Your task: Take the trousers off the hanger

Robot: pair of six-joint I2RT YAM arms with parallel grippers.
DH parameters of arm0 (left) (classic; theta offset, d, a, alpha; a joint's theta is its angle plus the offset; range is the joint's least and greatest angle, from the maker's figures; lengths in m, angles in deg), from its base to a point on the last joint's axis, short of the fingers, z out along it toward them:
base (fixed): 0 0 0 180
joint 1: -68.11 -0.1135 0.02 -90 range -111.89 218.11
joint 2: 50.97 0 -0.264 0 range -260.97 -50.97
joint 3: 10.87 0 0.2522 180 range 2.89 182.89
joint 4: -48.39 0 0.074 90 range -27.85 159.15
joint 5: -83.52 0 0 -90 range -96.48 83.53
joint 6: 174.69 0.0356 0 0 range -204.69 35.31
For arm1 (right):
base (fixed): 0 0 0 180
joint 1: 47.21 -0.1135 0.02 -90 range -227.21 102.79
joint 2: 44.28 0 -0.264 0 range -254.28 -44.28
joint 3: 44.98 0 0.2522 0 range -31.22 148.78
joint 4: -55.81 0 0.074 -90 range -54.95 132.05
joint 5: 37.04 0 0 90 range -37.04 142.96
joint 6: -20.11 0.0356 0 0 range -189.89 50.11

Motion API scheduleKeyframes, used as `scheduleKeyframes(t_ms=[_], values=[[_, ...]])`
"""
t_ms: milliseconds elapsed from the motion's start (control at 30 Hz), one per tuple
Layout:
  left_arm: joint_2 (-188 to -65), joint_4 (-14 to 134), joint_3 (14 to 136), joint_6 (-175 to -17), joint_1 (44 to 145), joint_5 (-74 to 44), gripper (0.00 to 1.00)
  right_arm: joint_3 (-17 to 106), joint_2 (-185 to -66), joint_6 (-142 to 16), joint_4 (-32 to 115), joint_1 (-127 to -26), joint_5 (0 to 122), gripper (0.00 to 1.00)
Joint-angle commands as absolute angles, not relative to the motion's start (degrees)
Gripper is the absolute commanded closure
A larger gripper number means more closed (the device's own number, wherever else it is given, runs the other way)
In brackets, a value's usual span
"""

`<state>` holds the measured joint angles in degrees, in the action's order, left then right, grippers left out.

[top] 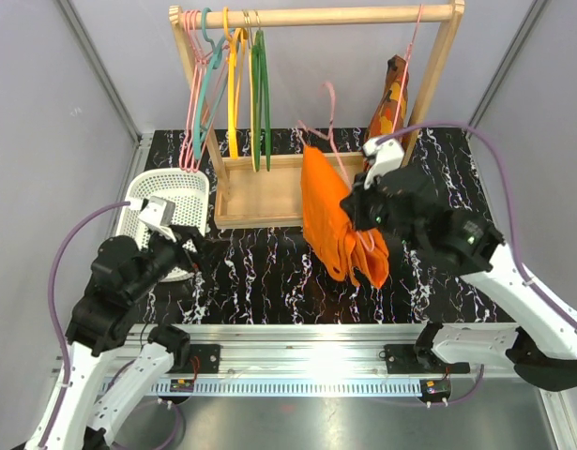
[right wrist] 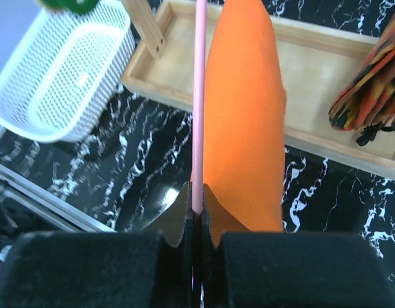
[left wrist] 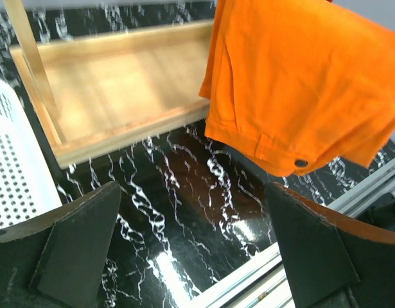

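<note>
The bright orange trousers hang folded over the pink wire hanger, held in the air in front of the wooden rack. My right gripper is shut on the hanger's thin pink wire, with the trousers draped just right of the wire. My left gripper is open and empty, well above the black marbled table near the white basket. In the left wrist view its gripper has its jaws wide apart, and the trousers hang ahead at upper right, a button at their lower edge.
A wooden rack with a tray base holds pink, teal, yellow and green hangers on the left and a camouflage garment on the right. A white perforated basket stands at the left. A metal rail runs along the table's near edge.
</note>
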<state>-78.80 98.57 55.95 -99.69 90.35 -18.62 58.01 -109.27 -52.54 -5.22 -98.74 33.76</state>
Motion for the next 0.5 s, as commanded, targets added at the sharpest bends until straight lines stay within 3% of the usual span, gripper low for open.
scheduleKeyframes(t_ms=[0, 233, 467], values=[[-80.3, 92.4, 52.4, -102.4, 93.2, -14.0, 0.01, 56.0, -104.5, -51.3, 15.1, -107.9, 20.3, 1.0], [-80.9, 90.0, 51.0, -106.7, 101.3, -1.0, 0.01, 53.2, -110.2, -58.8, 23.8, -125.1, -6.5, 1.0], [-79.8, 86.1, 51.2, -106.6, 115.5, 13.4, 0.02, 60.7, -117.0, -57.8, 21.8, -129.0, -15.1, 1.0]])
